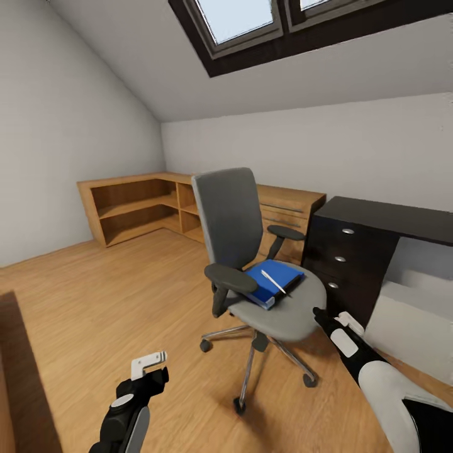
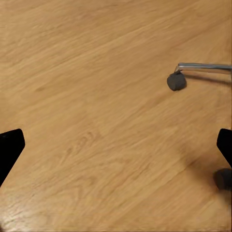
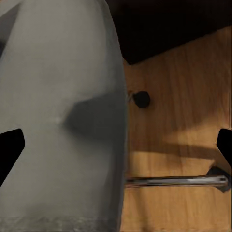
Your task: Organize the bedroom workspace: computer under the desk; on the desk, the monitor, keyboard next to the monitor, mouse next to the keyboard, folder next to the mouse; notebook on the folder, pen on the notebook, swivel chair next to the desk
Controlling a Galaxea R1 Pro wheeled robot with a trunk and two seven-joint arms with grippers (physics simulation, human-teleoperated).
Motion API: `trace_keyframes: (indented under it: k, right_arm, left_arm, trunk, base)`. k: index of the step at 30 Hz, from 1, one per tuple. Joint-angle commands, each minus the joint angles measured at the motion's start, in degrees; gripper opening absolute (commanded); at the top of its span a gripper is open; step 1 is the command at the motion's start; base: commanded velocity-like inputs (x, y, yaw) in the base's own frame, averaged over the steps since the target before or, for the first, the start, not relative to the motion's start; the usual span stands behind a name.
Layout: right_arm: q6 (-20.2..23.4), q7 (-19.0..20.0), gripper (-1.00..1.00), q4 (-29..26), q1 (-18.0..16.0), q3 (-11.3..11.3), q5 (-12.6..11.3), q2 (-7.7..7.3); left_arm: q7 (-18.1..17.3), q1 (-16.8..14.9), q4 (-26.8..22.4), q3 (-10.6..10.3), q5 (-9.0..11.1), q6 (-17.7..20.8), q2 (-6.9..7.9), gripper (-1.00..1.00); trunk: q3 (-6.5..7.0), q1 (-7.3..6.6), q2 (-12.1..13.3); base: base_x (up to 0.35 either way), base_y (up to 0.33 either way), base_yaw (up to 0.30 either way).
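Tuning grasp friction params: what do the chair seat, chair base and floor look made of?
Swivel chair seat: grey upholstery, matte, looks like fabric; soft shading and no glare in the right wrist view.
Chair base: metal, chrome-like finish; bright reflective legs, with dark casters that look like plastic or rubber.
Floor: oak-coloured wood planks, satin; grain and plank seams are visible, though it could be laminate.
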Motion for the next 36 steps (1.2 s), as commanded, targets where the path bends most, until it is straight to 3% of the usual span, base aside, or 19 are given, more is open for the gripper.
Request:
trace_keyframes:
  k: [1, 8, 16, 17, 19, 36]
  right_arm:
    - [-0.1, -0.2, 1.0, 0.0, 0.0, 0.2, -0.6, -0.01]
    - [0.5, -0.4, 1.0, -0.2, 0.0, 0.1, -0.7, 0.54]
    - [1.6, -0.2, 1.0, 0.0, 0.0, -0.2, -1.2, 0.86]
    - [4.2, -0.2, 1.0, 0.1, 0.0, -0.2, -5.7, 0.81]
    - [4.6, -0.2, 1.0, 0.1, 0.0, -0.2, -6.1, 0.8]
    - [8.4, -0.1, 1.0, 0.0, 0.0, -0.2, -6.7, 0.77]
  left_arm:
    - [0.5, 0.0, -0.1, -0.1, 0.6, 0.1, 0.01, 1.0]
    - [0.5, 0.0, -0.1, -0.1, 0.6, 0.1, 0.01, 1.0]
    - [0.4, 0.0, -0.1, -0.1, 0.6, 0.1, 0.01, 1.0]
    - [0.4, 0.0, -0.1, -0.1, 0.5, 0.1, 0.01, 1.0]
    - [0.4, 0.0, -0.1, -0.1, 0.5, 0.1, 0.01, 1.0]
    - [0.5, 0.0, -0.1, -3.7, 0.3, -0.1, 0.03, 1.0]
  trunk:
    - [-0.06, -0.05, 0.0]
    - [-0.06, -0.05, 0.0]
    - [-0.06, -0.05, 0.0]
    - [-0.12, -0.05, 0.0]
    - [-0.23, -0.05, 0.0]
    - [-0.41, -0.05, 0.0]
  base:
    - [-0.327, 0.0, 0.0]
    - [-0.288, 0.0, 0.0]
    - [-0.055, 0.0, 0.005]
    - [0.0, 0.0, 0.193]
    - [0.0, 0.0, 0.196]
    - [0.026, 0.0, 0.033]
